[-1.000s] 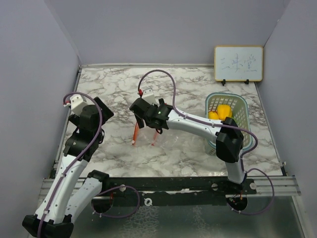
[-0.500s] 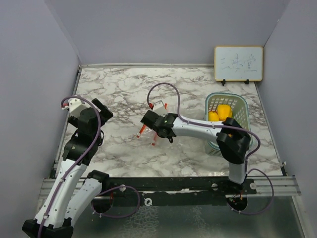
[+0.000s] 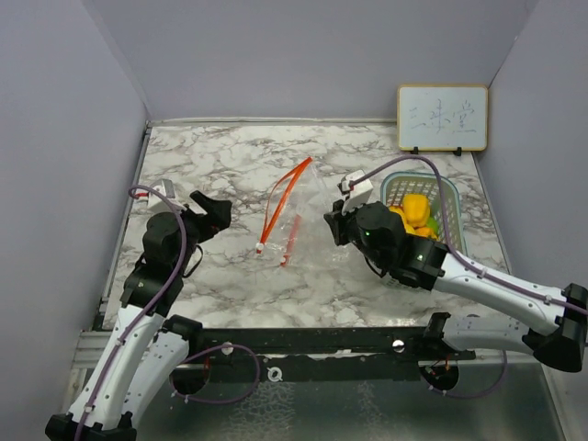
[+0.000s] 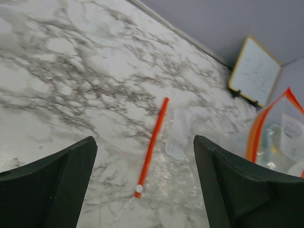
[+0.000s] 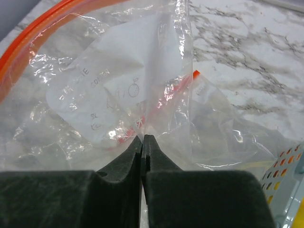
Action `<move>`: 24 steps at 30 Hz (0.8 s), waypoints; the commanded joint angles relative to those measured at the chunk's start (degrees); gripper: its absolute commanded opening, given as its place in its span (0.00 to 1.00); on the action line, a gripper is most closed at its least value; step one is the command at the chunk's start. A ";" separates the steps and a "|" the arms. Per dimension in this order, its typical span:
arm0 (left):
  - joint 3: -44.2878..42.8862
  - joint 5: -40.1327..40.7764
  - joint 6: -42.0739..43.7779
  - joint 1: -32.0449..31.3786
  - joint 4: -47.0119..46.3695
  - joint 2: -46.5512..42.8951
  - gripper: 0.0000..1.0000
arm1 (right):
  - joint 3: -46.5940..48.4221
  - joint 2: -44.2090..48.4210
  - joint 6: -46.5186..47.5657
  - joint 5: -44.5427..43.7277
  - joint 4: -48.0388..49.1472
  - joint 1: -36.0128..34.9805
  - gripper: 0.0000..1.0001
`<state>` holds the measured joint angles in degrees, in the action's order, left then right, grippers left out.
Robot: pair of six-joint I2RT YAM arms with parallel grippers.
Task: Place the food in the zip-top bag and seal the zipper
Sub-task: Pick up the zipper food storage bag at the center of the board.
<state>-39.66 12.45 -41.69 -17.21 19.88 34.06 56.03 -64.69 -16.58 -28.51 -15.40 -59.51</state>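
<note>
Your right gripper (image 5: 143,138) has swung back from mid-table toward the teal mesh basket (image 3: 452,204). Its black jaws are now pressed together on a fold of the zip-top bag (image 3: 308,241), which is crinkled clear film edged by a thin orange zipper (image 3: 281,195). Your left gripper (image 3: 219,213) hangs with jaws spread wide above the grey-veined marble table (image 3: 211,156). The food (image 3: 414,209), rounded glossy yellow fruits, sits inside the basket.

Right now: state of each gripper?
Left gripper: open, holding nothing.
Right gripper: closed, pinching the clear film of the zip-top bag.
</note>
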 commanded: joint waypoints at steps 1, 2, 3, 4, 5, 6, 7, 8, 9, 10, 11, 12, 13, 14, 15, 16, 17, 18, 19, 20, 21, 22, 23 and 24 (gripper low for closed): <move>2.29 -20.05 -7.48 0.34 -12.86 -3.24 0.85 | -5.77 6.25 6.08 8.96 9.49 0.09 0.02; 2.77 -21.98 -9.07 0.28 -15.61 -3.72 0.84 | -6.77 7.83 6.52 9.66 10.34 0.10 0.02; 3.09 -23.69 -10.36 0.30 -17.25 -4.18 0.83 | -7.54 9.20 6.88 10.37 11.05 0.10 0.02; 3.34 -25.20 -11.63 0.29 -18.69 -4.44 0.82 | -8.05 10.39 7.10 11.02 11.64 0.09 0.02; 3.67 -27.04 -12.96 0.33 -20.54 -4.58 0.82 | -8.38 11.25 7.31 11.68 12.18 0.09 0.02; 4.11 -28.97 -14.30 0.34 -22.34 -4.52 0.82 | -8.59 11.85 7.45 12.37 12.30 0.14 0.02; 4.58 -30.64 -15.71 0.34 -24.14 -4.39 0.81 | -8.69 12.20 7.48 12.98 12.52 0.12 0.02; 5.12 -32.10 -17.12 0.29 -25.77 -4.10 0.81 | -8.80 12.36 7.50 13.62 12.75 0.16 0.02; 5.67 -33.23 -18.52 0.30 -26.99 -3.84 0.80 | -8.80 12.37 7.49 14.38 12.95 0.10 0.02; 6.18 -33.97 -19.15 0.26 -27.91 -3.63 0.79 | -8.75 12.33 7.35 15.18 13.25 0.09 0.02; 6.58 -34.51 -19.33 0.33 -28.24 -3.35 0.78 | -8.75 12.21 7.09 15.89 13.65 0.14 0.02; 6.99 -34.94 -19.16 0.28 -28.24 -3.11 0.77 | -8.68 12.05 6.90 16.44 13.96 0.10 0.02; 7.35 -35.32 -18.92 0.33 -28.08 -2.81 0.75 | -8.58 11.84 6.74 16.85 14.21 0.05 0.02; 7.65 -35.68 -18.73 0.33 -27.96 -2.63 0.74 | -8.42 11.65 6.54 17.22 14.37 0.06 0.02; 7.95 -36.08 -18.63 0.30 -28.15 -2.49 0.74 | -8.21 11.31 6.29 17.55 14.49 0.14 0.02; 8.35 -36.47 -18.73 0.31 -28.53 -2.50 0.74 | -8.07 11.10 6.22 17.87 14.75 0.10 0.02; 8.70 -36.75 -18.98 0.30 -29.03 -2.43 0.73 | -7.97 10.80 6.13 18.02 14.89 0.05 0.02; 8.88 -36.95 -19.11 0.30 -29.47 -2.49 0.73 | -7.94 10.53 6.00 18.05 15.14 0.13 0.02; 8.99 -37.04 -19.13 0.31 -29.76 -2.51 0.73 | -7.89 10.24 5.95 18.13 15.34 0.12 0.02; 8.98 -37.12 -19.05 0.28 -29.78 -2.50 0.72 | -7.88 9.96 5.87 18.26 15.50 0.12 0.02; 8.92 -37.26 -19.06 0.29 -29.84 -2.41 0.71 | -7.83 9.81 5.82 18.31 15.75 0.11 0.02; 8.91 -37.46 -19.05 0.28 -29.86 -2.18 0.69 | -7.86 9.65 5.71 18.46 15.97 0.09 0.02; 8.94 -37.68 -19.12 0.29 -30.06 -1.99 0.68 | -7.82 9.52 5.68 18.39 16.15 0.10 0.02; 9.11 -37.95 -19.24 0.32 -30.26 -1.73 0.67 | -7.76 9.38 5.55 18.34 16.37 0.09 0.02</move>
<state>-30.48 -22.50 -60.16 -17.21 -6.57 32.12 47.55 -54.78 -10.41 -12.05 -2.28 -59.51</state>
